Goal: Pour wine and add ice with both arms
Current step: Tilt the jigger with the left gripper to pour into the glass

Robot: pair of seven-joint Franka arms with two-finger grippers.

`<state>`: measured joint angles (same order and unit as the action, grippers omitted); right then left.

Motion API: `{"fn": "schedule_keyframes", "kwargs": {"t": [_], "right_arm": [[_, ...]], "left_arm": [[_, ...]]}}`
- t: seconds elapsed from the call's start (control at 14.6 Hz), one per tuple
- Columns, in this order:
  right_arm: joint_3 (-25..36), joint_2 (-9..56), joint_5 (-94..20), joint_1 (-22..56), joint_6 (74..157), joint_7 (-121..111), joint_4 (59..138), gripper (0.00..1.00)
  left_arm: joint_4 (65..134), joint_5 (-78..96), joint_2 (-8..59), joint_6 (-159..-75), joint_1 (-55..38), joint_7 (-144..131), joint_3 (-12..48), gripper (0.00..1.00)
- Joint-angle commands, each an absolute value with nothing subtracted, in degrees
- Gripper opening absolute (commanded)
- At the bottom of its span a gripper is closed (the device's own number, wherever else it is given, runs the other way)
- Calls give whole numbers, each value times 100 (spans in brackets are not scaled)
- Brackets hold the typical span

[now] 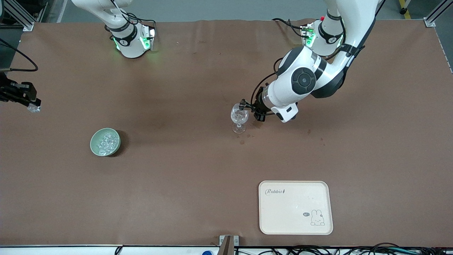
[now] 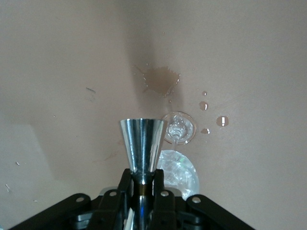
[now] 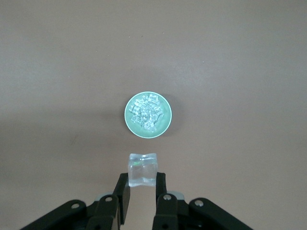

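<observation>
In the front view, the left gripper (image 1: 244, 106) sits at the rim of the wine glass (image 1: 239, 118) in the centre of the frame, clamped on a steel jigger (image 1: 242, 105); the glass looks clear, so I judge the pour either under way or barely started, though how much liquid is in the glass cannot be told. Small dark spots lie on the mat just below the glass. The right gripper (image 1: 32, 104) hangs at the left edge of the frame, pinching one ice cube (image 1: 34, 108), up and left of the green bowl (image 1: 105, 142) that holds the rest of the ice; that cube has yet to reach the glass. Between bowl and glass the brown table (image 1: 177, 177) is open, so the carry has free room, but the right gripper is close to the table's edge at its own arm's end. A cream tray (image 1: 295, 207) lies at lower right, well apart from both. In the left wrist view, the jigger (image 2: 141, 143) points out from closed jaws, with the glass (image 2: 178, 128) just beside its mouth at centre, and a brown puddle (image 2: 160, 80) and a few drops above it. In the right wrist view, the cube (image 3: 142, 169) is held between the fingertips at lower centre, with the bowl (image 3: 147, 115) of ice at centre and bare table all round it.
</observation>
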<state>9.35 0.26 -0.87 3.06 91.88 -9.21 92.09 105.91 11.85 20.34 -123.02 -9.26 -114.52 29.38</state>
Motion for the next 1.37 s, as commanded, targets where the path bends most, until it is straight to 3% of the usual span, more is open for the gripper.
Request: {"fn": "schedule_keyframes", "kwargs": {"t": [0.0, 0.75, 1.3], "right_arm": [[914, -79, -53, 308, 9158, -896, 9255, 3], [905, -79, -53, 308, 9149, -896, 9272, 4], [905, -79, -53, 308, 9149, -896, 9272, 4]], "left_arm": [[10494, 950, 2057, -12243, -984, -11636, 2936, 1], [10441, 176, 2074, -12243, -1116, -12164, 2936, 1], [10319, 578, 2232, -12261, -976, -11735, 2962, 1]]}}
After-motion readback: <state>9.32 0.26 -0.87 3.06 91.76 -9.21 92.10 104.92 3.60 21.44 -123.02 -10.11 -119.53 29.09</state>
